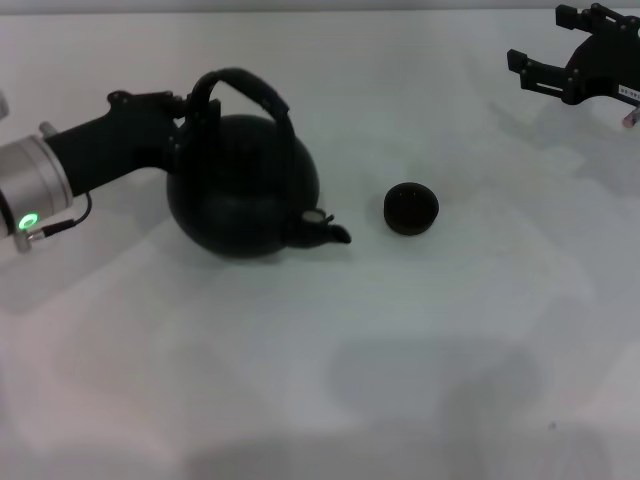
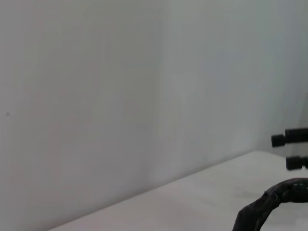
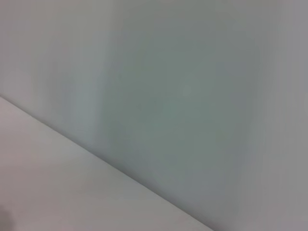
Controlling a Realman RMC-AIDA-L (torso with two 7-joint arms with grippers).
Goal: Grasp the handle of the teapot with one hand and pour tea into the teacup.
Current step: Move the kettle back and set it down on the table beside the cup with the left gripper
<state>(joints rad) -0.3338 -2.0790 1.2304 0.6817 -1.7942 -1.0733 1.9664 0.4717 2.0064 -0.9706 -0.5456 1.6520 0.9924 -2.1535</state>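
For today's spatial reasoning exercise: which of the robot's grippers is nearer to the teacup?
Right. The left gripper sits at the teapot's handle, with the teapot between it and the teacup. The right gripper hangs somewhat nearer, at the table's far right corner.

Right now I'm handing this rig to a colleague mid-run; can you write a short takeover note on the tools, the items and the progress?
Left tool: at the teapot's handle, closed on its left side; the arm comes in from the left.
Right tool: parked at the far right of the table, off the job, fingers open.
Teapot: left of centre, tipped slightly with its spout toward the teacup.
Teacup: upright on the table, just right of the spout, not touching it.
Done: handle grasped.
Left: set the teapot down and let go. No tea is visible in the teacup.
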